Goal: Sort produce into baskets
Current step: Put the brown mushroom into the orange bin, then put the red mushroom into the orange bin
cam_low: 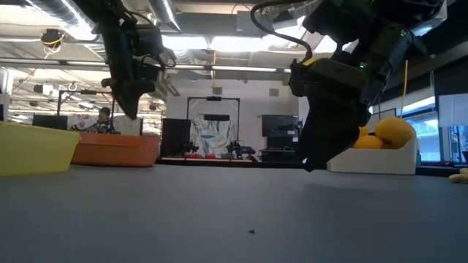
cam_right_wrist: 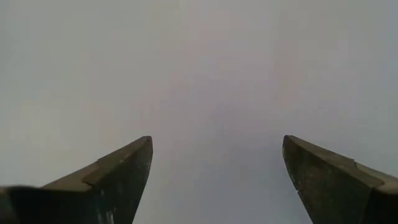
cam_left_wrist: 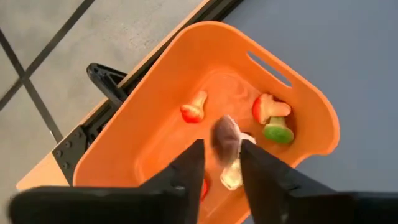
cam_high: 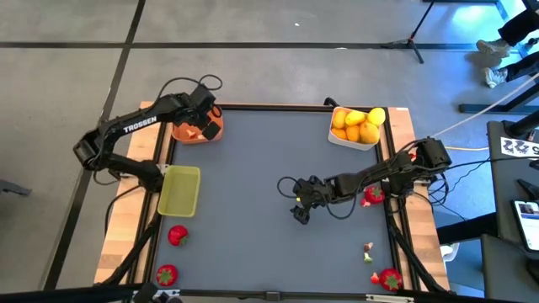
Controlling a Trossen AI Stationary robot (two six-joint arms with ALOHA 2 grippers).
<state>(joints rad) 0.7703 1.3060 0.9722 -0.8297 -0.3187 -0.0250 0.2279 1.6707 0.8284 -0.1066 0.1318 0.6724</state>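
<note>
My left gripper hangs over the orange basket at the table's far left, its fingers a narrow gap apart. A small blurred piece with a brownish cap and pale stem shows between the fingertips. Below it, small red, pale and green bits lie on the basket's floor. My right gripper stands wide open over bare grey table right of the middle, with nothing between its fingers. My left gripper points down into the orange basket. The small capped piece shows blurred between its fingers, clear of the basket's floor. I cannot tell whether the fingers touch it.
A white basket of yellow and orange citrus stands at the far right. A yellow-green basket sits at the left edge. Strawberries lie at the near left, under the right arm and near right, beside a small bit.
</note>
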